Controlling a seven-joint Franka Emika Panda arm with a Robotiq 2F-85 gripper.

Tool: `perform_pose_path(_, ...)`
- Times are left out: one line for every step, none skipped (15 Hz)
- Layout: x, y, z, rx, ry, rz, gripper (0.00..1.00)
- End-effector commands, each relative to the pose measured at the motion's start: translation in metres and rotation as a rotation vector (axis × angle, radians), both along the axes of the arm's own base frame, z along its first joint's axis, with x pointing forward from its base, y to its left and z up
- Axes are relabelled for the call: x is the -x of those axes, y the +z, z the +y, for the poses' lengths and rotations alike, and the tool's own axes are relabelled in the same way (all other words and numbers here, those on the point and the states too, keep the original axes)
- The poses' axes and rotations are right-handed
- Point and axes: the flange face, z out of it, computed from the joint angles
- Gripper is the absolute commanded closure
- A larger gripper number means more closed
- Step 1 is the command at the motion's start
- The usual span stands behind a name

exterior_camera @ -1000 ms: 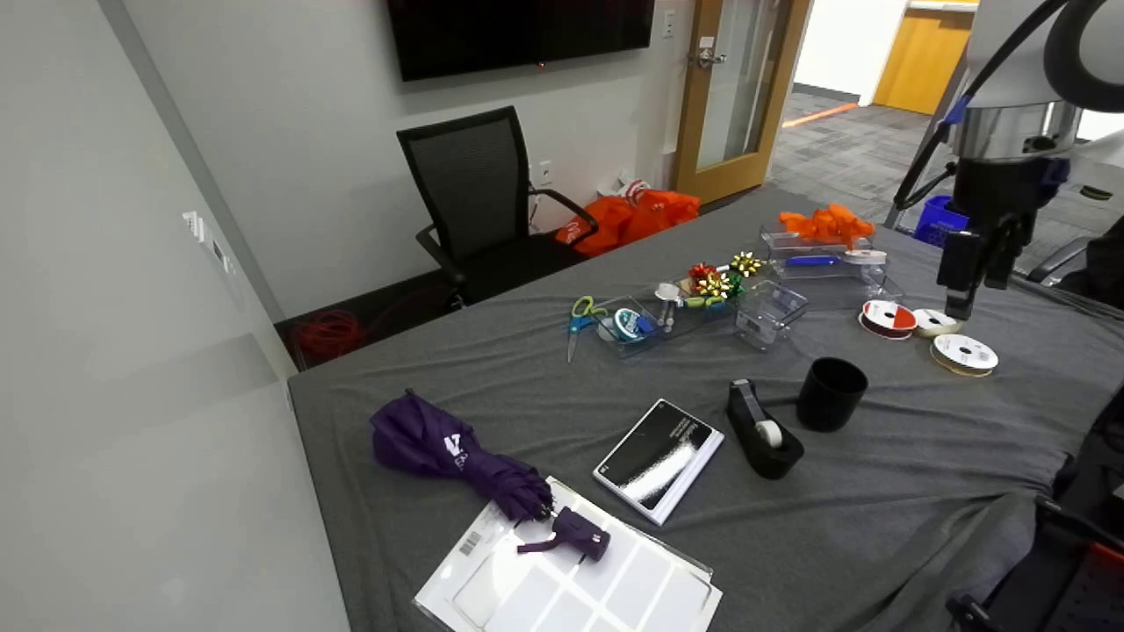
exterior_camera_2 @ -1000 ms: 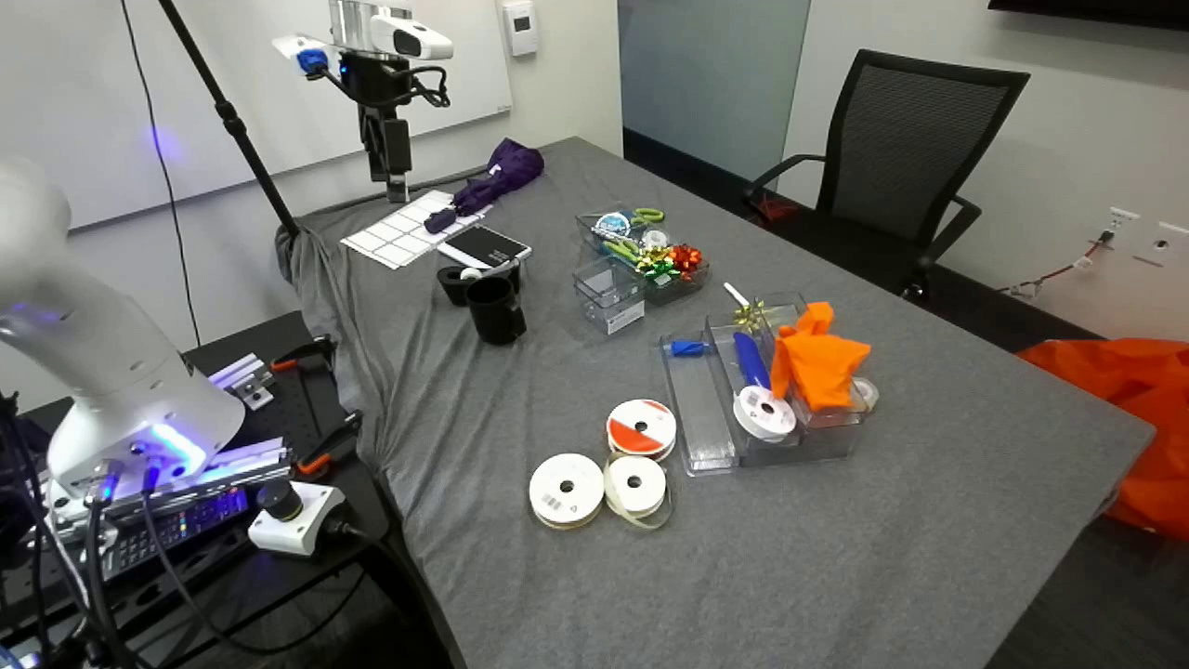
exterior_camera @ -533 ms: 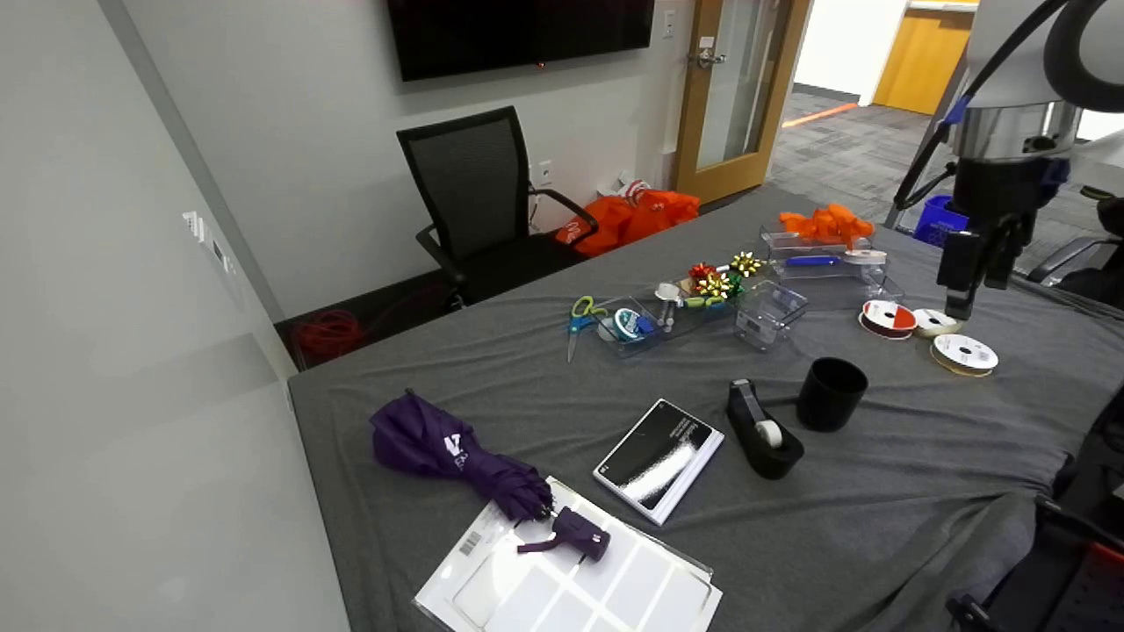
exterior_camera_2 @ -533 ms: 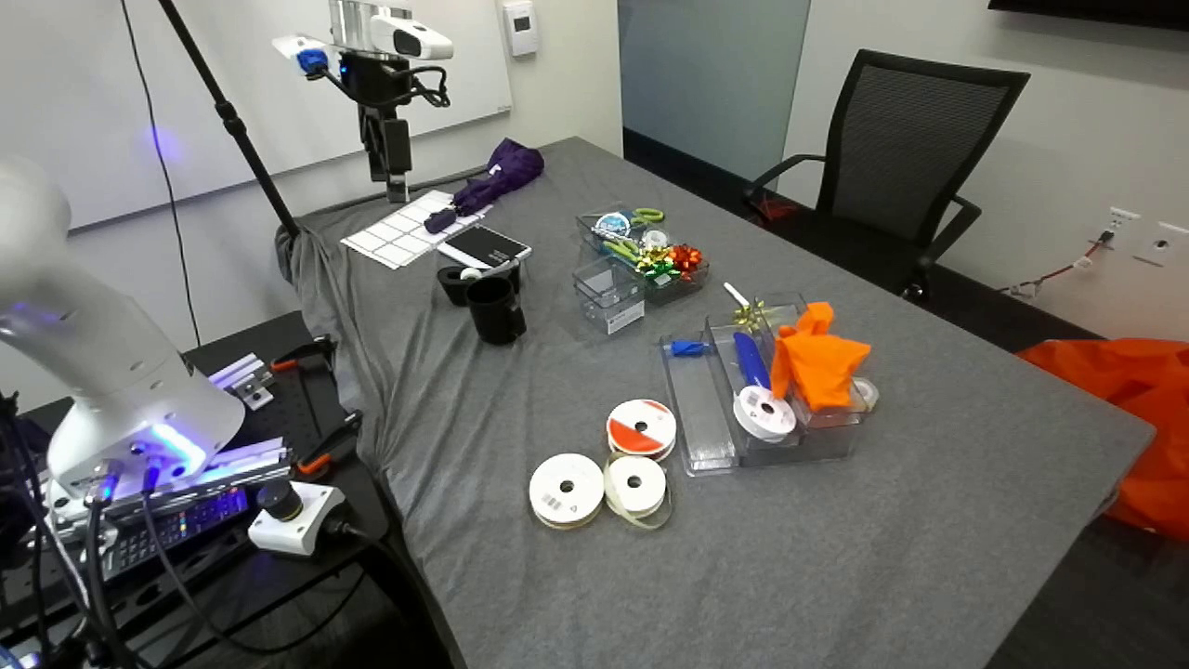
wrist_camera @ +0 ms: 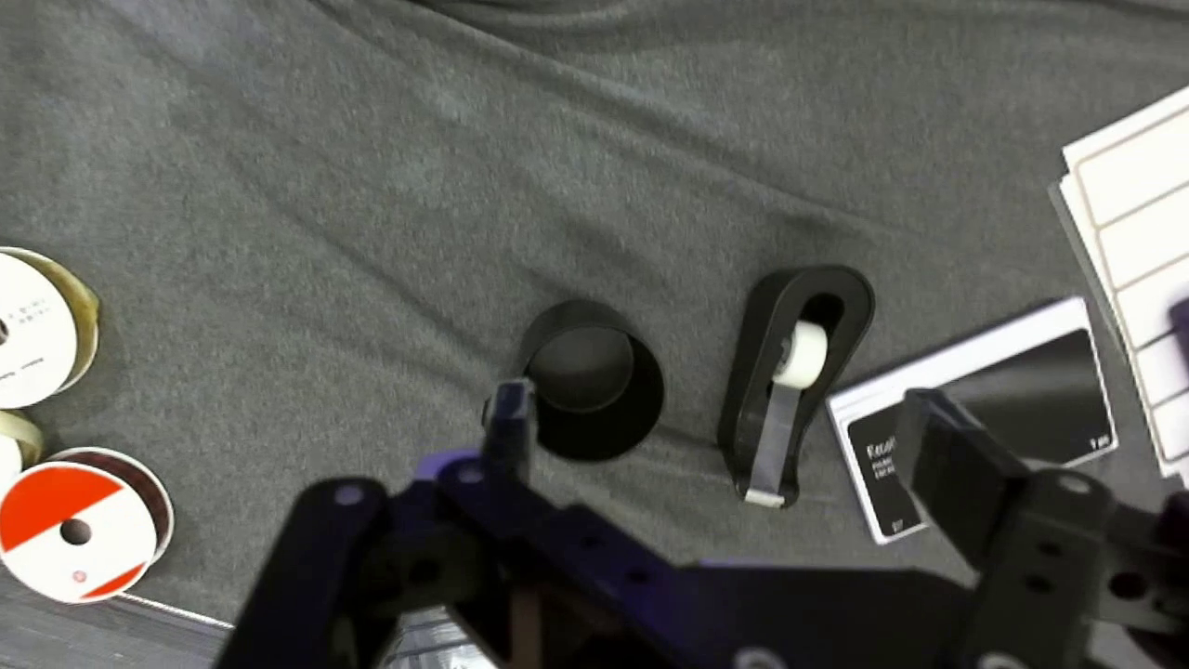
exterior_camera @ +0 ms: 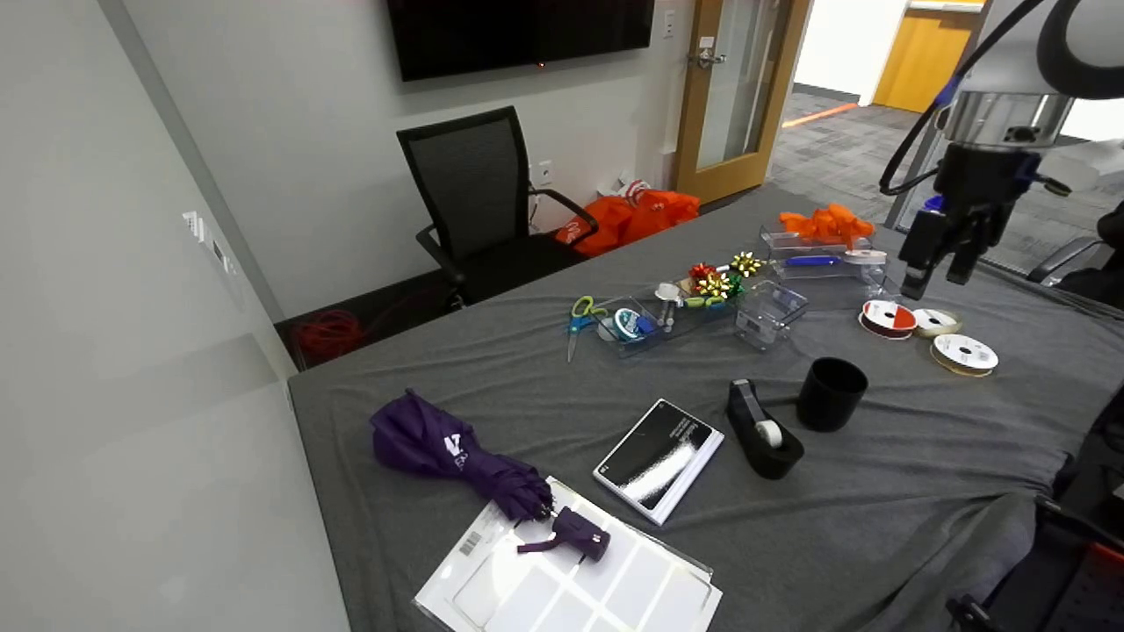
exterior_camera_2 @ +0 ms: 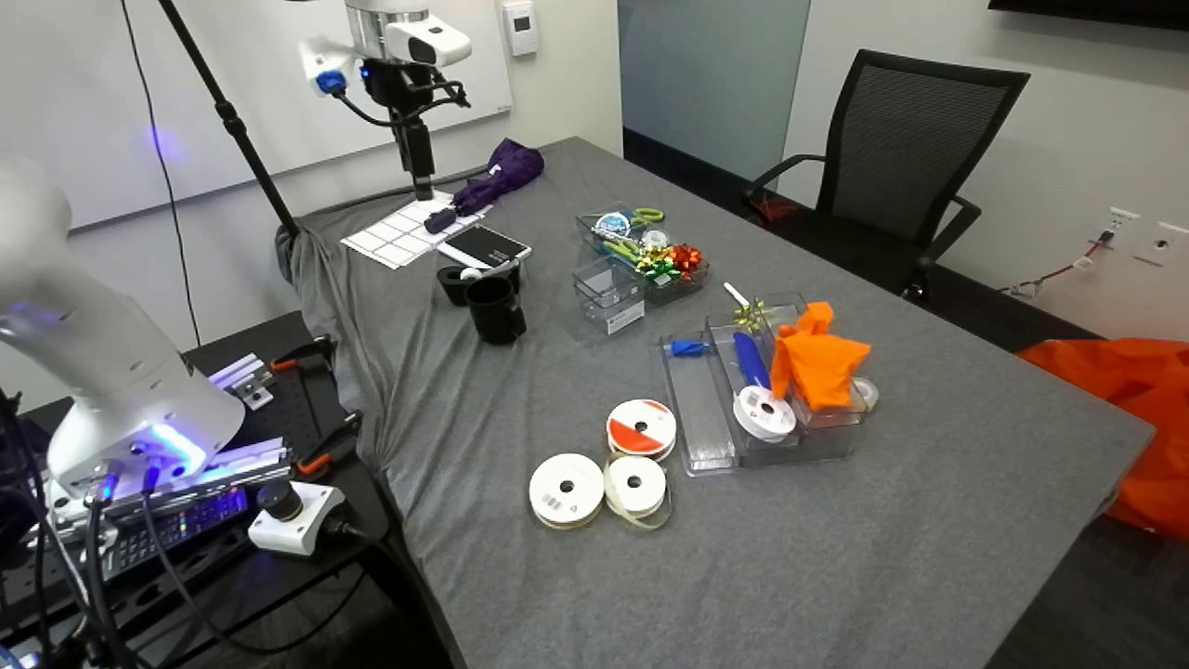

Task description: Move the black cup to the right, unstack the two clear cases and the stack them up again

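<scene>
The black cup [exterior_camera: 831, 397] stands upright on the grey cloth beside the tape dispenser; it also shows in an exterior view [exterior_camera_2: 495, 314]. In the wrist view the black cup [wrist_camera: 594, 386] shows its open top, just beyond the left fingertip in the picture. The two clear cases [exterior_camera: 770, 316] appear stacked near the bows; they also show in an exterior view [exterior_camera_2: 609, 295]. My gripper [wrist_camera: 720, 409] is open and empty, its fingers wide apart. It hangs well above the table in both exterior views [exterior_camera: 937, 276] [exterior_camera_2: 423, 190].
The black tape dispenser [exterior_camera: 764, 432] stands close to the cup. A black-and-white box [exterior_camera: 659, 461], label sheets [exterior_camera: 615, 597] and a purple umbrella [exterior_camera: 457, 452] lie farther along. Ribbon spools [exterior_camera_2: 567, 491] and a clear organizer [exterior_camera_2: 701, 409] with an orange cloth [exterior_camera_2: 819, 358] are on the table.
My gripper has moved left and slightly up in one exterior picture, and right in the opposite picture, tilting a little. The cup and cases have not moved.
</scene>
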Motion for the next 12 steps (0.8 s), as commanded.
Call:
perform_pose_path(-0.015, -0.014, -0.027, -0.027, -0.114, -0.058, 0.00)
perform_pose_path(-0.019, -0.020, -0.034, -0.019, -0.145, -0.065, 0.00)
perform_pose_path(-0.022, -0.025, -0.040, -0.014, -0.170, -0.074, 0.00)
perform_pose_path(-0.025, -0.032, -0.046, -0.010, -0.198, -0.081, 0.00)
perform_pose_path(-0.028, -0.039, -0.050, -0.006, -0.223, -0.086, 0.00)
perform_pose_path(-0.032, -0.049, -0.055, -0.001, -0.255, -0.093, 0.00)
perform_pose_path(-0.036, -0.056, -0.058, 0.001, -0.281, -0.099, 0.00)
perform_pose_path(-0.039, -0.067, -0.060, 0.001, -0.309, -0.104, 0.00)
perform_pose_path(-0.042, -0.075, -0.062, 0.002, -0.330, -0.106, 0.00)
perform_pose_path(-0.043, -0.086, -0.063, -0.005, -0.348, -0.105, 0.00)
perform_pose_path(-0.045, -0.095, -0.064, -0.010, -0.360, -0.101, 0.00)
perform_pose_path(-0.045, -0.104, -0.063, -0.022, -0.369, -0.094, 0.00)
